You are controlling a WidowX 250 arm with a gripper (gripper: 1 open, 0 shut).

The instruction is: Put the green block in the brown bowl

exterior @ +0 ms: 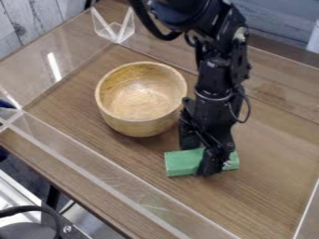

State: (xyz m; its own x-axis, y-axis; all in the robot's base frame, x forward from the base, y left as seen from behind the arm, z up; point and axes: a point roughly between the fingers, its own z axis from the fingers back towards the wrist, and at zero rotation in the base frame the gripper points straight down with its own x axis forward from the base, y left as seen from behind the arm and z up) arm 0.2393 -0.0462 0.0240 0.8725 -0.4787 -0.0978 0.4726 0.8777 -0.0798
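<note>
One arm, pointing straight down, with its gripper (210,161) planted right over the green block (187,164). Fingers look spread wide, straddling the block rather than squeezing it. Block's flat on the wooden table (112,177), just beside the brown bowl (141,98), on the bowl's near-right side, not touching it.

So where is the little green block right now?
The green block lies flat on the wooden table, low and right of middle in the camera view. The brown bowl sits up-left, and the open gripper is down over it.
</note>
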